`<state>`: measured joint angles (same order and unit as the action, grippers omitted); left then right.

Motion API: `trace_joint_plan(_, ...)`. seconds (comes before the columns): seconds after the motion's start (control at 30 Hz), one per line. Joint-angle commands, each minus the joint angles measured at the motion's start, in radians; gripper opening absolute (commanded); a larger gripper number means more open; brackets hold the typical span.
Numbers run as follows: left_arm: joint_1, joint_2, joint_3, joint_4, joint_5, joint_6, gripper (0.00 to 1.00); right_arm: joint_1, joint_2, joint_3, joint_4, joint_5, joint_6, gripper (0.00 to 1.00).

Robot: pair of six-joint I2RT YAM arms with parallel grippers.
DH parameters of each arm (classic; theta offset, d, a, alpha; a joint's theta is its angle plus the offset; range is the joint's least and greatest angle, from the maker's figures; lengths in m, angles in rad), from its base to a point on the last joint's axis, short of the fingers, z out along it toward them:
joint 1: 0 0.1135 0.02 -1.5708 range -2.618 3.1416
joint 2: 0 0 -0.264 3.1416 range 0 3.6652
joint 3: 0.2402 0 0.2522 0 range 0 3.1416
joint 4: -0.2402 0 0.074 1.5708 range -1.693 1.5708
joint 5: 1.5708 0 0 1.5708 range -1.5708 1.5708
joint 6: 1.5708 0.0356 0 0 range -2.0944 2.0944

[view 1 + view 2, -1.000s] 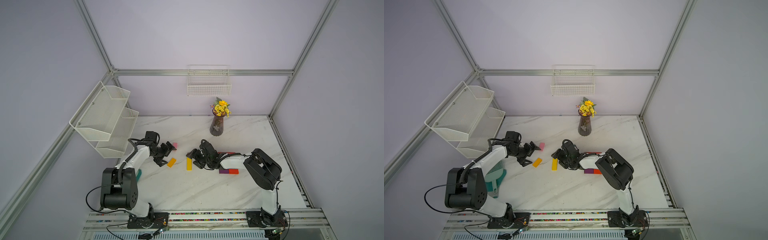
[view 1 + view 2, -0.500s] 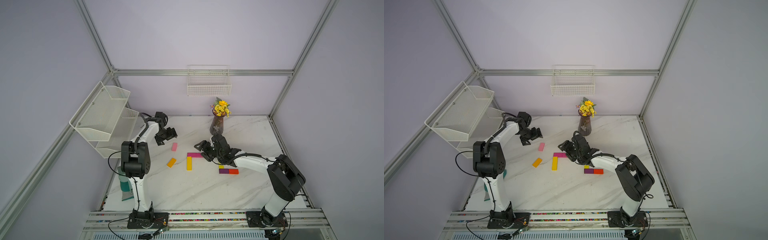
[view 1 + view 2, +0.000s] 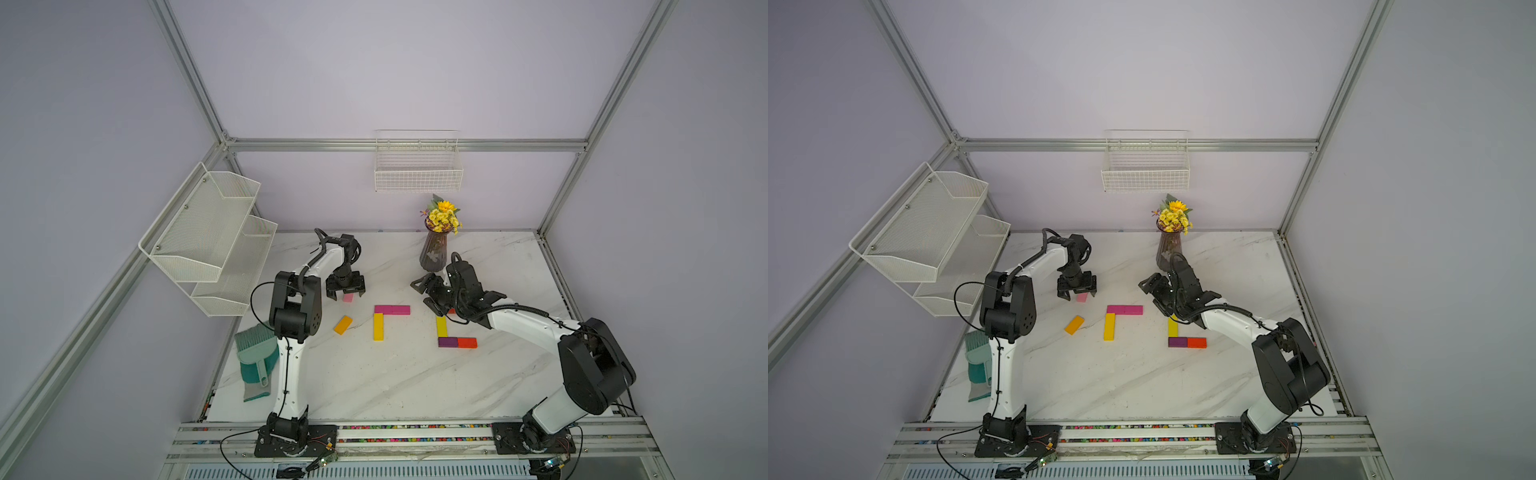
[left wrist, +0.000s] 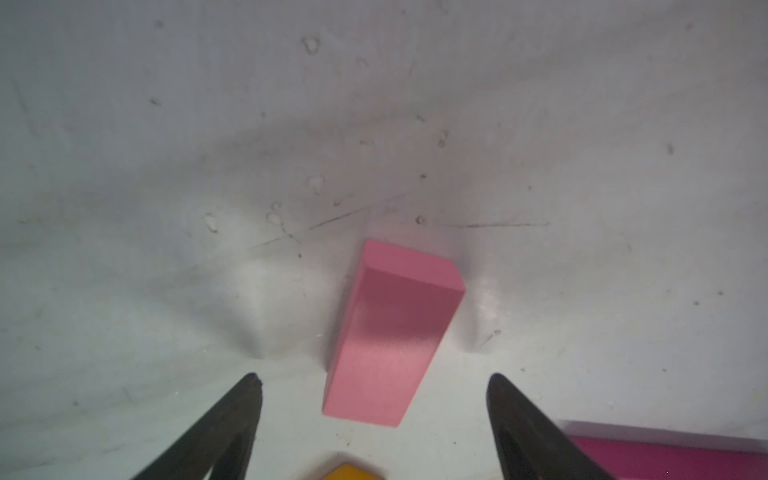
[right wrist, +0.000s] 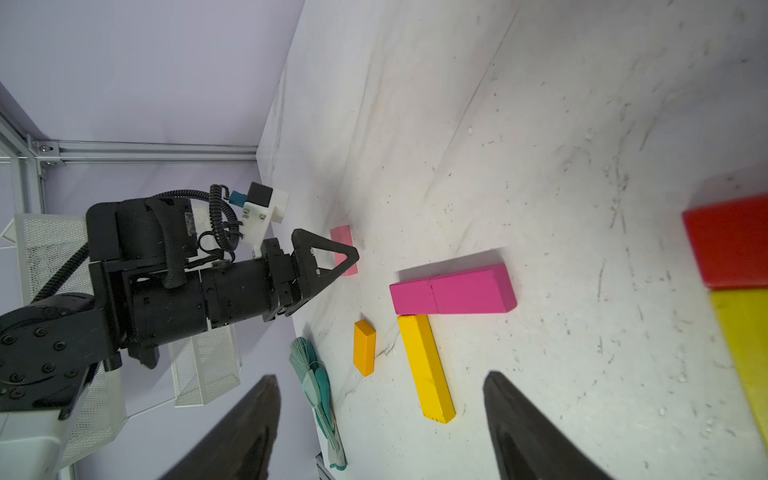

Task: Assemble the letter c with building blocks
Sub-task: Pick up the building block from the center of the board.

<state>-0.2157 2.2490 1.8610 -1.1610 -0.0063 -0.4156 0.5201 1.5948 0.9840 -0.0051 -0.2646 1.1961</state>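
I had the left fingers (image 4: pixel 228 424) apart and empty, straddling the near end of the pink block (image 4: pixel 395 332). The block lay flat on the surface (image 4: pixel 582 124), and in the left wrist view there was clear space between it and each tip. In a top view it sat left of centre, just above the orange block (image 3: pixel 343 324) and up-left of the magenta pair (image 3: pixel 392 309), which met the long yellow block (image 3: pixel 378 326) in a corner.

I judged the step in hand to be the pick of that pink block. To do it well, I reckoned I should:

- Twist the wrist a little first, since the block ran slightly askew to the line between the tips.
- Advance so the tips reached its middle rather than its end.
- Lower until the tips nearly met the surface, then close on the long sides.
- Lift straight up before moving across, because the orange and magenta pieces showed at the bottom edge of the wrist view, close enough to be nudged.

The right fingers (image 5: pixel 249 424) were also apart and held nothing. In a top view they hung right of centre, above the second yellow block (image 3: pixel 441 326), which stood over the purple block (image 3: pixel 447 342) and the red block (image 3: pixel 467 342). I thought it best to leave that arm where it was, well apart from the pick.
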Motion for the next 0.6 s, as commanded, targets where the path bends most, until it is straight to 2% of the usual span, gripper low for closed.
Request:
trace_joint_plan(0.0,-0.033,-0.007,0.010,-0.021,-0.039,0.027,0.82,-0.015,-0.024,-0.018,-0.034,-0.012,-0.009,0.79)
trace_joint_plan(0.43,-0.041,0.029,-0.002,-0.021,-0.058,0.034,0.70,-0.024,-0.031,-0.038,-0.042,-0.019,-0.009,0.79)
trace_joint_plan(0.57,-0.036,0.036,-0.019,-0.017,-0.076,0.029,0.70,-0.024,-0.053,-0.041,-0.063,-0.015,-0.018,0.79)
